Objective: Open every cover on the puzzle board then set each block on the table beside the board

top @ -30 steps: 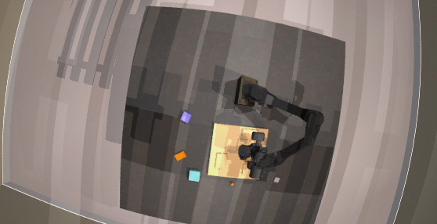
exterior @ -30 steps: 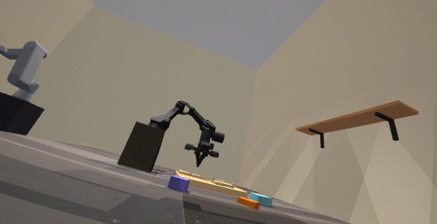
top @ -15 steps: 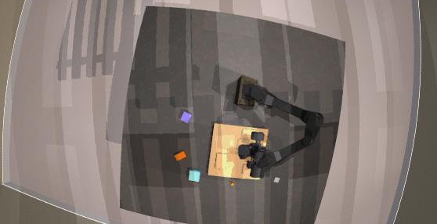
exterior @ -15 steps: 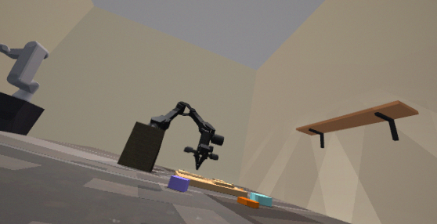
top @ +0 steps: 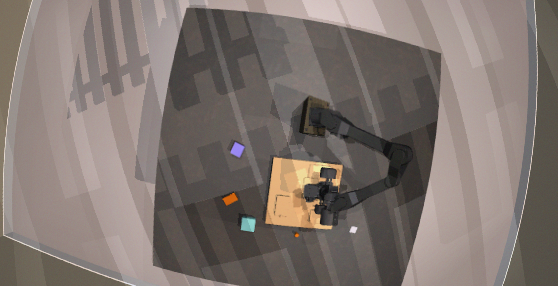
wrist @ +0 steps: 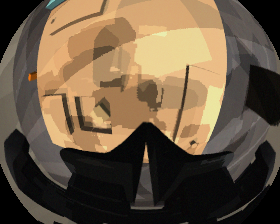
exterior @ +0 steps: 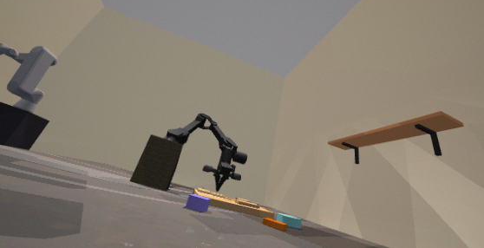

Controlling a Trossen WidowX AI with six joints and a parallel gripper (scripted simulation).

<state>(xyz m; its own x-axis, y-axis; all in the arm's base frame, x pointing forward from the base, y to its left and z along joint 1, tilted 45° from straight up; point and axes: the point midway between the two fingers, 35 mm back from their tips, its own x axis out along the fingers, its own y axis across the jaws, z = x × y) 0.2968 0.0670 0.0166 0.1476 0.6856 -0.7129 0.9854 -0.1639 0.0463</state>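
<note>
Wooden board [top: 290,184] [exterior: 234,205] [wrist: 126,60]: flat on the tabletop [top: 220,122], near the arm's stand [top: 306,122] [exterior: 157,162]. Tool [top: 320,192] [exterior: 218,189] [wrist: 147,125]: above the board, fingers closed together, nothing held. Teal block [top: 248,224] [exterior: 289,220]: just off the board's edge. Orange block [top: 230,199] [exterior: 275,224]: farther out, a gap between. Purple block [top: 237,149] [exterior: 198,203]: well apart from both.

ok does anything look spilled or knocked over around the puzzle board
Nothing stands out: the teal block sits just off the board and the purple block well apart from it, with no spill visible there.
</note>
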